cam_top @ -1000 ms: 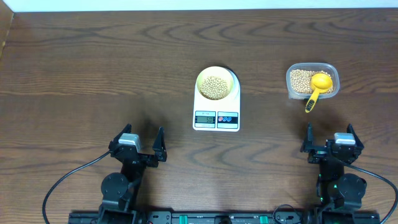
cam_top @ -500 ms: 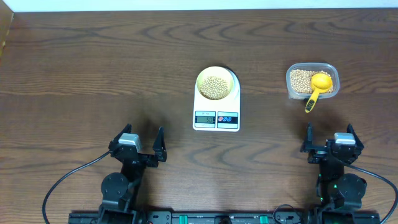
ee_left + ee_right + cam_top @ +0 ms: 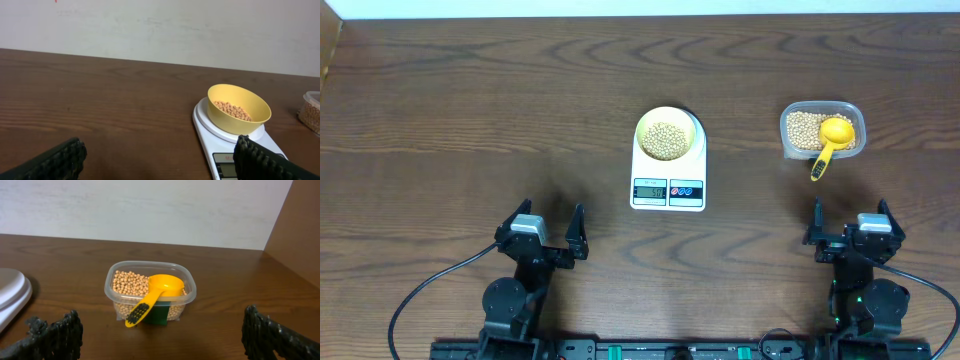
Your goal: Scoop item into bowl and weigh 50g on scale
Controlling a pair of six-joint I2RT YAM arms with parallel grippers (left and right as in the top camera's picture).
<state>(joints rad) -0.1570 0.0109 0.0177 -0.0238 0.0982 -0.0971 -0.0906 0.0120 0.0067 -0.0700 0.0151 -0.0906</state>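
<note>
Both arms are hanging out down by the near edge of the desk (image 3: 470,120), one toward each near corner, and neither is touching anything. The left gripper (image 3: 544,226) is sitting with its fingers spread wide and nothing between them. The right gripper (image 3: 851,213) is doing the same, splayed and empty.

The scale (image 3: 645,172) is sitting about mid-desk, a bit right of centre, with its display and two buttons facing the near edge. The display is showing digits, but I can't read them. The bowl (image 3: 641,137) is resting upright on the far part of the scale's platform. It's holding a shallow pile of beans (image 3: 667,140) that's covering the bottom, well below the rim.

Off toward the right edge, well apart from the scale, a clear plastic tub (image 3: 786,130) is holding more of the same beans. The yellow scoop (image 3: 832,135) is lying in the tub on top of them, cup facing up and looking empty. Its handle is leaning over the tub's near rim and poking out toward the right gripper. In the right wrist view something dark green is showing at the tub's front wall, can't tell what.
</note>
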